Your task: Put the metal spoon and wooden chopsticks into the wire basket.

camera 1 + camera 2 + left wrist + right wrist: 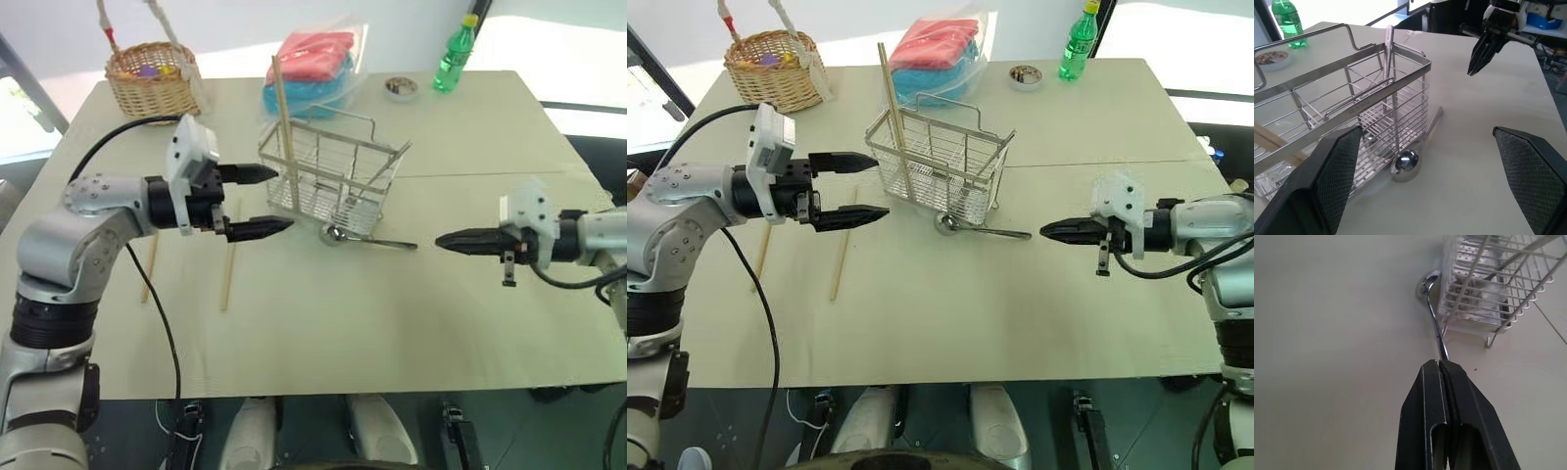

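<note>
Two wooden chopsticks stand in the wire basket; two lie on the desk. The metal spoon lies beside the basket. Left gripper fingers open, empty; right gripper fingers closed, empty.

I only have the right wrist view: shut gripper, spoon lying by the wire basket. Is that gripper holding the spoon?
Observer: No. From the head, the right gripper stops short of the metal spoon.
Operator: Any chopsticks in the basket?
Observer: Two upright chopsticks stand in the wire basket; two loose chopsticks lie on the table.
Operator: And the left gripper?
Observer: The left gripper is open and empty beside the basket.
</note>
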Robot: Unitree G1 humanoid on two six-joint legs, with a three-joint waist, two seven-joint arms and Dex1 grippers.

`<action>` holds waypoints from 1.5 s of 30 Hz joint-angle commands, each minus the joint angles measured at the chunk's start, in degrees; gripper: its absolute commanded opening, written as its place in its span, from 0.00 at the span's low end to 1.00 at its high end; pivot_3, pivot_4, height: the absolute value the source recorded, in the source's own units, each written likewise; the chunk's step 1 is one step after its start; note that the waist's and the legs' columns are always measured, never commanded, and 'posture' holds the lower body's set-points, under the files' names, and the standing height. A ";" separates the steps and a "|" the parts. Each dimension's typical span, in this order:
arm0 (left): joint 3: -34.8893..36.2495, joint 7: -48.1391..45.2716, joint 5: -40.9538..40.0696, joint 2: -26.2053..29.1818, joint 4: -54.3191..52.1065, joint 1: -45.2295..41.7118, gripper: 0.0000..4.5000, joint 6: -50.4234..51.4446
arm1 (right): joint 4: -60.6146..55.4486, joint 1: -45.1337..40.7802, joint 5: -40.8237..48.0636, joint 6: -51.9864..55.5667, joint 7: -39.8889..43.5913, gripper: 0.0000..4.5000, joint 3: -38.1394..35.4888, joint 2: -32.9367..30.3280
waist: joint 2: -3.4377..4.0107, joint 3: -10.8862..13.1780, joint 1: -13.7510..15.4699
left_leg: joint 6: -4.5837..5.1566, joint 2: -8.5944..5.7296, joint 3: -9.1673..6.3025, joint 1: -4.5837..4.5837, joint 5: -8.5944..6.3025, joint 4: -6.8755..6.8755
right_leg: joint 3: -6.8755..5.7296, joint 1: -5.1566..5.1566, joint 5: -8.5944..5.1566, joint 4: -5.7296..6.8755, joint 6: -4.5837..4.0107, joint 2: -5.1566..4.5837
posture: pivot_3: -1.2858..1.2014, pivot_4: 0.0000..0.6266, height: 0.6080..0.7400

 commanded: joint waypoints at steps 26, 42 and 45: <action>3.33 1.10 -2.39 1.76 -5.38 2.29 1.00 2.00 | 29.29 -20.58 -11.24 -8.00 -0.54 0.37 11.93 17.93 | -0.03 -0.02 -0.73 | 0.01 -0.03 -0.08 -0.02 0.07 0.02 | -0.05 -0.04 0.02 0.10 -0.02 -0.06 | 0.52 0.24 1.00; 3.73 1.61 -2.46 1.94 -5.31 1.59 1.00 2.33 | 40.31 -22.53 -15.40 -12.99 -1.75 0.00 12.62 22.43 | -0.03 -0.02 -0.82 | 0.00 -0.03 -0.09 0.00 0.08 0.04 | -0.05 -0.03 0.03 0.17 -0.02 -0.03 | 0.52 0.24 1.00; 3.79 1.66 -2.44 1.98 -5.30 1.67 1.00 2.24 | 38.11 -21.28 -14.69 -12.39 -0.41 0.00 12.22 21.29 | -0.03 -0.02 -0.73 | -0.02 -0.03 -0.10 0.00 0.10 0.09 | -0.05 -0.02 0.03 0.22 -0.02 -0.04 | 0.52 0.24 1.00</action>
